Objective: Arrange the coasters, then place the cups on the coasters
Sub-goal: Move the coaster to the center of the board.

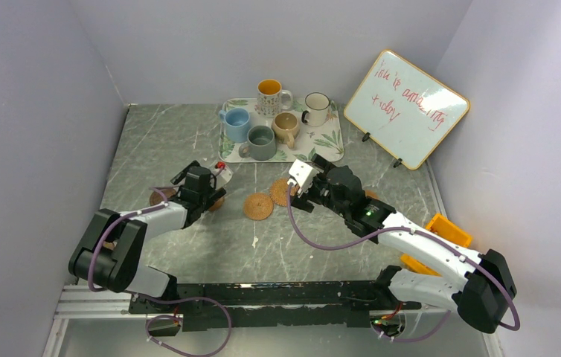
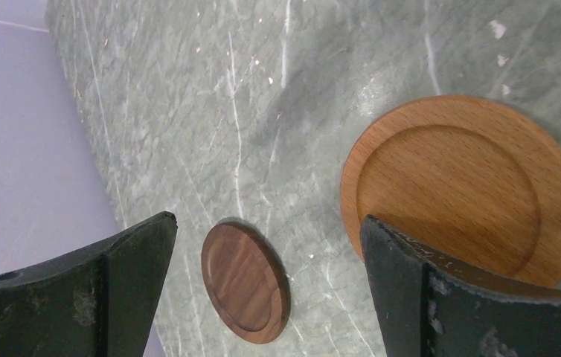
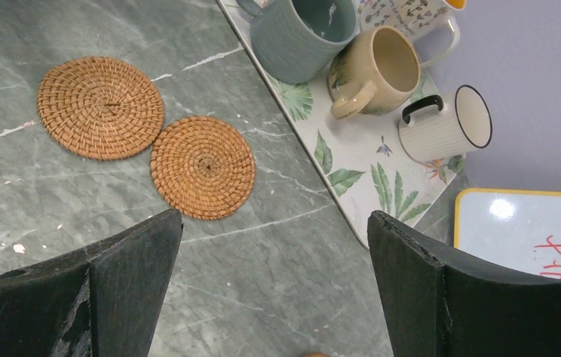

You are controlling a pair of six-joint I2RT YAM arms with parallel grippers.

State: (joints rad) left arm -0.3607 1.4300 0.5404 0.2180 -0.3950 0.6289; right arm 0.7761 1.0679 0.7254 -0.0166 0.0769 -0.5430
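Five cups stand on the leaf-print tray point(image 1: 327, 146) at the back: light blue point(image 1: 236, 123), grey-green point(image 1: 261, 141), tan point(image 1: 286, 126), white with a dark rim point(image 1: 316, 108) and patterned with an orange inside point(image 1: 270, 95). Two woven coasters point(image 3: 100, 106) point(image 3: 202, 166) lie side by side in front of the tray. My right gripper point(image 3: 274, 214) hovers open over bare table near them. A dark wooden coaster point(image 2: 245, 281) lies below the gap of my open left gripper point(image 2: 266, 219), and its right finger overlaps a light wooden coaster point(image 2: 463, 182).
A whiteboard point(image 1: 405, 108) with red writing leans at the back right. An orange bin point(image 1: 441, 234) sits by the right arm. Grey walls close in the left, back and right sides of the marbled table point(image 1: 166, 141).
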